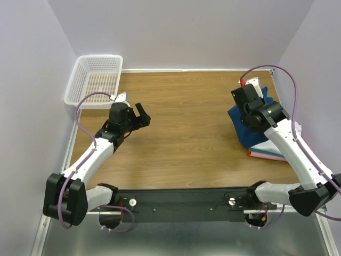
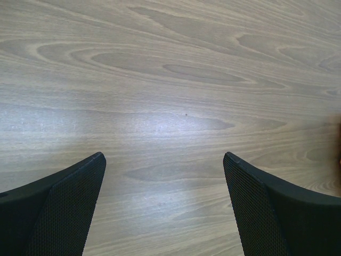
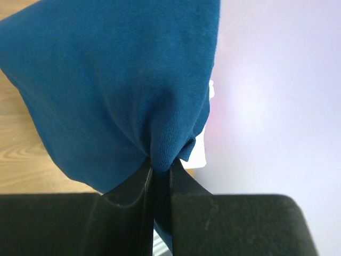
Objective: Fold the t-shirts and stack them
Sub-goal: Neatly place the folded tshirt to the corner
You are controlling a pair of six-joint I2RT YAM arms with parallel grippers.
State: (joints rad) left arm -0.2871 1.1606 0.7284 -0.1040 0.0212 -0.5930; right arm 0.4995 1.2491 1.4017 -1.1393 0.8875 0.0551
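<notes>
A dark teal-blue t-shirt (image 1: pixel 243 127) hangs above folded white (image 1: pixel 269 145) and pink (image 1: pixel 267 156) t-shirts at the table's right edge. My right gripper (image 1: pixel 248 97) holds it up. In the right wrist view that gripper (image 3: pixel 161 169) is shut on a pinched fold of the teal t-shirt (image 3: pixel 117 80), which spreads out ahead of the fingers. Its print is hidden. My left gripper (image 1: pixel 141 114) hangs open over bare wood at the left; its fingers (image 2: pixel 69 213) stand wide apart with nothing between them.
A white mesh basket (image 1: pixel 96 80) stands at the back left corner. The right wall (image 3: pixel 277 96) is close beside the right gripper and the stack. Bare wooden tabletop (image 1: pixel 186 122) lies between the two arms.
</notes>
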